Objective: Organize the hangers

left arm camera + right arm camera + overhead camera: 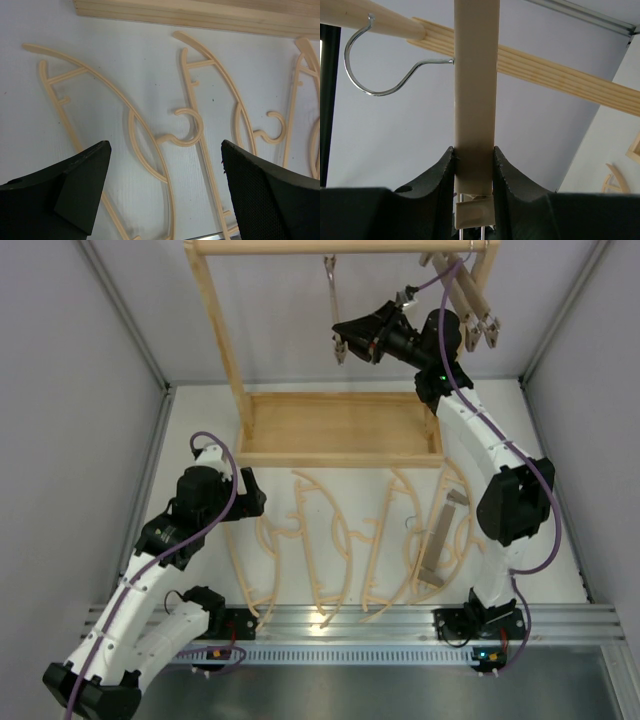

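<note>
My right gripper (341, 344) (474, 150) is shut on one end of a straight clamp-bar hanger (330, 300) (475, 75). The bar is held about level, and its metal hook (375, 75) is near the rack's top rail (300, 246) (385, 22) but not yet over it. Two more clamp bars (478, 308) hang at the rail's right end. Several pale curved hangers (330, 540) (100, 85) lie side by side on the table. One clamp bar (440, 535) lies across the rightmost of them. My left gripper (250, 492) (165, 150) hovers open over the leftmost curved hangers, holding nothing.
The pale wooden rack frame stands at the back with its tray base (340, 455) (200, 15) just beyond the lying hangers. Grey walls close in on both sides. A metal rail (350, 620) runs along the near edge by the arm bases.
</note>
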Controlling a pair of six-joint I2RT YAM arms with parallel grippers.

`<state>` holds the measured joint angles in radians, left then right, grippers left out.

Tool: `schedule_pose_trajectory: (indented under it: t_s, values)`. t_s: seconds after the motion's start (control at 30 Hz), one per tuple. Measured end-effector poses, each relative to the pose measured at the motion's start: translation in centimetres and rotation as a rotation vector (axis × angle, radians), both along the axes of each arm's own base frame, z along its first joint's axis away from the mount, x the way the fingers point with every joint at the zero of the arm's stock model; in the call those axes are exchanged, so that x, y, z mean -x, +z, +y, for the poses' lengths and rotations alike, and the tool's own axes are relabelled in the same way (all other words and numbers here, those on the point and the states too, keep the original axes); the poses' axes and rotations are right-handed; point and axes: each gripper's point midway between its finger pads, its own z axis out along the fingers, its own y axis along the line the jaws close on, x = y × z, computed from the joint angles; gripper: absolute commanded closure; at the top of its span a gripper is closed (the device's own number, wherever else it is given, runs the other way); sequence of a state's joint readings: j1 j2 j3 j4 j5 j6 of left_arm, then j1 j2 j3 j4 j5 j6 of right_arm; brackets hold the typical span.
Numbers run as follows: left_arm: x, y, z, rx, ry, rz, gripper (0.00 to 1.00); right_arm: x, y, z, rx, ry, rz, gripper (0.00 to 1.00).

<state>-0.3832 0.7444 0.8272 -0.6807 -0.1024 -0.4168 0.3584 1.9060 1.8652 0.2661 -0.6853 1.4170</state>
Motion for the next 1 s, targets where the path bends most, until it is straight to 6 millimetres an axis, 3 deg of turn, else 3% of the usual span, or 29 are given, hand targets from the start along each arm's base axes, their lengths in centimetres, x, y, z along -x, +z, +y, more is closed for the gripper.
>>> schedule_pose_trajectory:
  t_s: [0.4, 0.73, 1.0]
  values:
    - [0.0, 0.0, -0.1, 0.0, -0.003, 0.0, 0.05, 2.9, 2.4, 0.7, -0.01, 0.03, -0.06, 1.0]
    - [0.1, 0.0, -0.2, 0.0, -0.006, 0.0, 0.05, 2.5, 3.1, 1.4, -0.051, -0.023, -0.031, 1.0]
    - [0.1, 0.0, -0.3, 0.0, -0.012, 0.0, 0.05, 1.9, 5.0, 1.2, -0.096, -0.086, -0.051, 1.0]
